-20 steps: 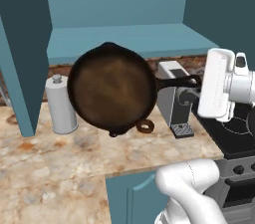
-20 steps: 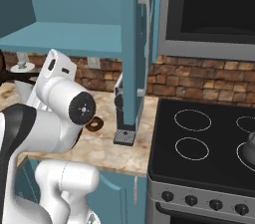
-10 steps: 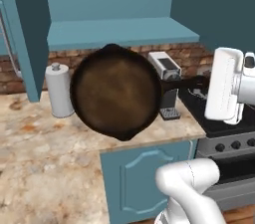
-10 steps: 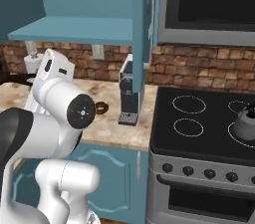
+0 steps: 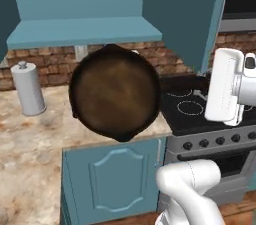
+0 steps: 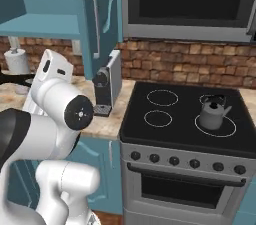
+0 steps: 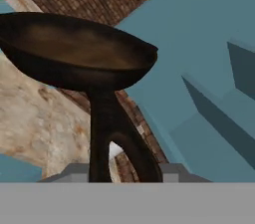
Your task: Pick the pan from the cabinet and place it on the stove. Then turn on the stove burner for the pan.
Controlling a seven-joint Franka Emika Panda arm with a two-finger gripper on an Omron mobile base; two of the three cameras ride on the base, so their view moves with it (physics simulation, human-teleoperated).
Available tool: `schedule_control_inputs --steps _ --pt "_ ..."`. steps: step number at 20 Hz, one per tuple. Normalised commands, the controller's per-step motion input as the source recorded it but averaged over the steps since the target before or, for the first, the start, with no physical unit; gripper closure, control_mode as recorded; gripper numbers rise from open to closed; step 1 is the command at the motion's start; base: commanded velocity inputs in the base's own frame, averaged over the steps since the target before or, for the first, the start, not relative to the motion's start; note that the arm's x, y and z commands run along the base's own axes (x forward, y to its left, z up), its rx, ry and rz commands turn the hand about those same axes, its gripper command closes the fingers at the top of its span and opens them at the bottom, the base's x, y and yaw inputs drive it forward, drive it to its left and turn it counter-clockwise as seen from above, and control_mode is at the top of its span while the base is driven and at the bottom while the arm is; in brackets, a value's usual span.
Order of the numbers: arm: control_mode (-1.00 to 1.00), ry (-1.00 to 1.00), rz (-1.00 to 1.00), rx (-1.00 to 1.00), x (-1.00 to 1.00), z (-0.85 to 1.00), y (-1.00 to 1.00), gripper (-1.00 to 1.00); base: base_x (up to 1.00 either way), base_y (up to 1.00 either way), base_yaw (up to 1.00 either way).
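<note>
Our jaws clamp the long black handle of the round dark cast-iron pan [image 5: 115, 98], tipped on edge above the speckled worktop's [image 5: 30, 144] front edge.

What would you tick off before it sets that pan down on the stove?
1. The pan is held by its handle, up off the counter: ok.
2. Fingers closed on the handle: ok, the pads sit on either side of it in the hand view.
3. Pan out of the cabinet: ok.
4. Free burner ring on the stove: ok, the two left rings are bare.
5. Kettle out of the way: ok, it sits on the front right ring.
6. Pan above the stove: not ok, it hangs over the counter.
</note>
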Motion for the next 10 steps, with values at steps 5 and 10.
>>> schedule_control_inputs --steps 5,10 --pt "1.0 0.0 0.0 0.0 0.0 0.0 0.0 1.0 -0.84 -0.87 -0.02" --pt "1.0 0.0 0.0 0.0 0.0 0.0 0.0 1.0 -0.75 -0.86 -0.04"
